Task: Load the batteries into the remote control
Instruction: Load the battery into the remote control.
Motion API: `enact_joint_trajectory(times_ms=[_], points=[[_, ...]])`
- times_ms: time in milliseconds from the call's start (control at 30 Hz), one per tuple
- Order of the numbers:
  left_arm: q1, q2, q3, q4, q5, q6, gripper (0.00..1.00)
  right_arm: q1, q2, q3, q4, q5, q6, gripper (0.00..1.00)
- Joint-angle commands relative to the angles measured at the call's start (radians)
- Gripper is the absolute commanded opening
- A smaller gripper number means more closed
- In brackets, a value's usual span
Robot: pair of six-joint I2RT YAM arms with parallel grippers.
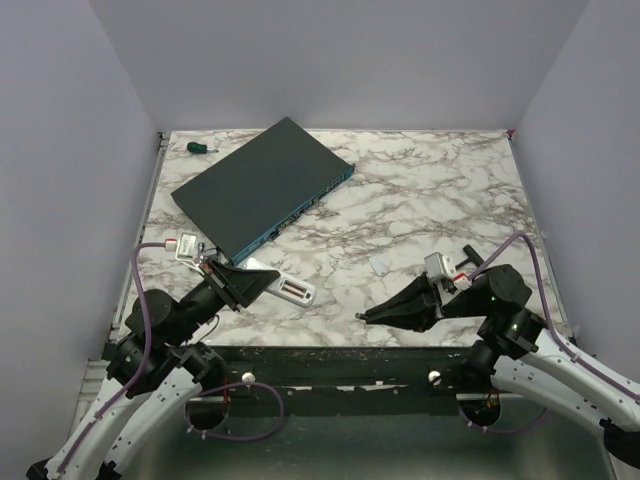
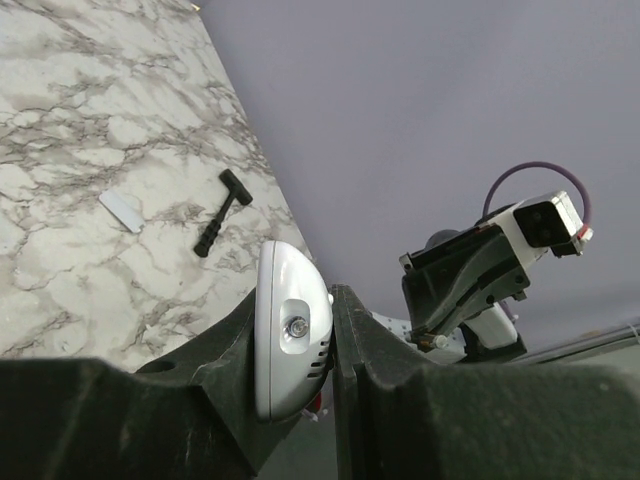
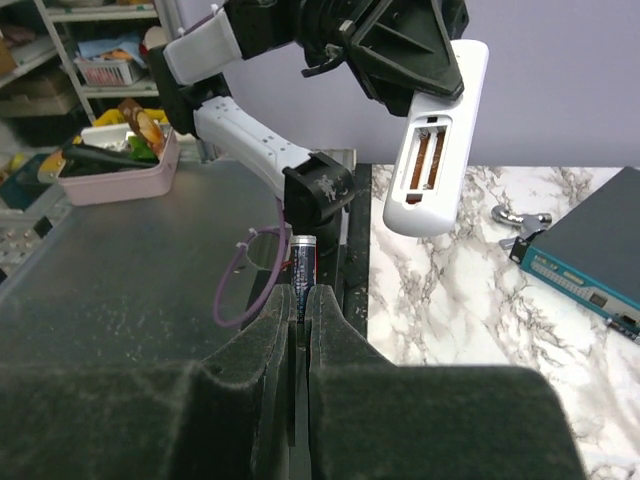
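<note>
**Battery may twist loose**

Just beside the network box, the left gripper pinches the remote control aloft, bay open. Farther from the box, the right gripper nips a battery by its end; slight misalignment could lever it free.

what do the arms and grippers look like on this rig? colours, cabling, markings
Both arms have white lower links and black joints. A purple cable loops along the left arm, another along the right arm. The left gripper and right gripper have matte black, wedge-shaped fingers. There is a small pale camera box at each wrist and green lights on the right arm. No readable markings.
</note>
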Motion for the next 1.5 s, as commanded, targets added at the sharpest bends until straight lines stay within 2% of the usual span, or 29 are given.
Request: enact_joint_trajectory(times_ms=[0,167,333,567,733,1133,1267,1467], points=[[0.006,0.016,-0.008,0.097,0.085,0.021,0.00,0.001,-0.008,-0.012,-0.014,-0.078,-0.145,0.01],[0.005,0.022,-0.013,0.127,0.114,0.024,0.00,0.001,-0.035,-0.018,-0.032,-0.099,-0.266,0.01],[0.006,0.021,-0.028,0.175,0.146,0.042,0.00,0.001,-0.045,-0.013,-0.060,-0.051,-0.298,0.01],[0.006,0.026,-0.068,0.358,0.256,0.095,0.00,0.001,-0.069,-0.020,-0.047,0.050,-0.285,0.01],[0.006,0.021,-0.085,0.432,0.315,0.143,0.00,0.001,-0.078,-0.022,-0.037,0.094,-0.266,0.01],[0.006,-0.063,-0.204,0.620,0.356,0.250,0.00,0.002,-0.101,-0.029,-0.029,0.214,-0.240,0.01],[0.006,-0.095,-0.248,0.718,0.385,0.250,0.00,0.001,-0.093,-0.025,-0.045,0.230,-0.241,0.01],[0.005,-0.092,-0.252,0.771,0.434,0.258,0.00,0.001,-0.102,-0.030,-0.050,0.259,-0.237,0.01]])
